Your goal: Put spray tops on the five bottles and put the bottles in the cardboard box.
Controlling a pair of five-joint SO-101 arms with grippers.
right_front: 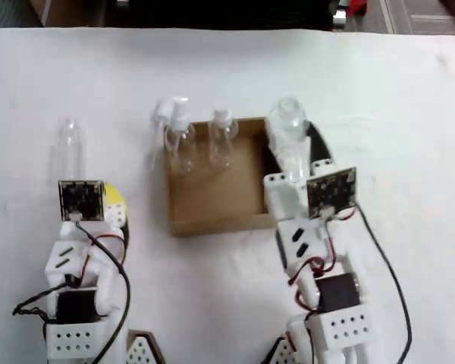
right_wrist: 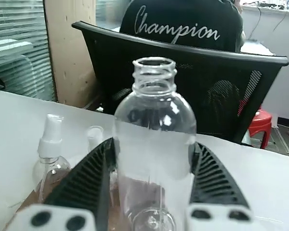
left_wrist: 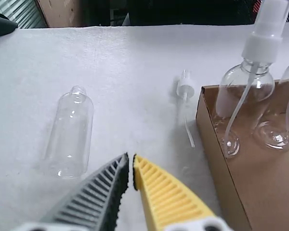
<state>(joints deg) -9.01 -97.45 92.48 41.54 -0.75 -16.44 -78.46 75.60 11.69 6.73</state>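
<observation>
Right claw [right_wrist: 154,143] clamped on an uncapped bottle [right_wrist: 154,110] - black fingers [right_wrist: 94,173] press on both sides of the clear body, and the bottle is upright with its neck bare. From the high view this bottle sits at the right wall of the box [right_front: 212,193], toward the far end; can't tell if its base rests on anything. Left claw [left_wrist: 131,159] closed on nothing, grey and yellow fingertips almost meeting, low over the table [right_front: 379,91] on the left and well apart from the box. Just past its tips a second bare bottle [left_wrist: 70,132] lies on its side on the table, neck pointing away from the arm, not touched by the claw. Inside the box two capped bottles stand upright along the far wall - one [right_front: 180,144] in the far-left corner, the other [right_front: 221,140] just beside it toward the middle, both with white spray tops on and the dip tubes visible through the clear plastic. A loose spray top [left_wrist: 185,89] lies flat on the table just outside the box's left wall near that far-left corner, tube trailing toward the arm, near the box but not touching it as far as the left wrist view shows. The box lies between the two arms, with brown floor showing on the near side.
</observation>
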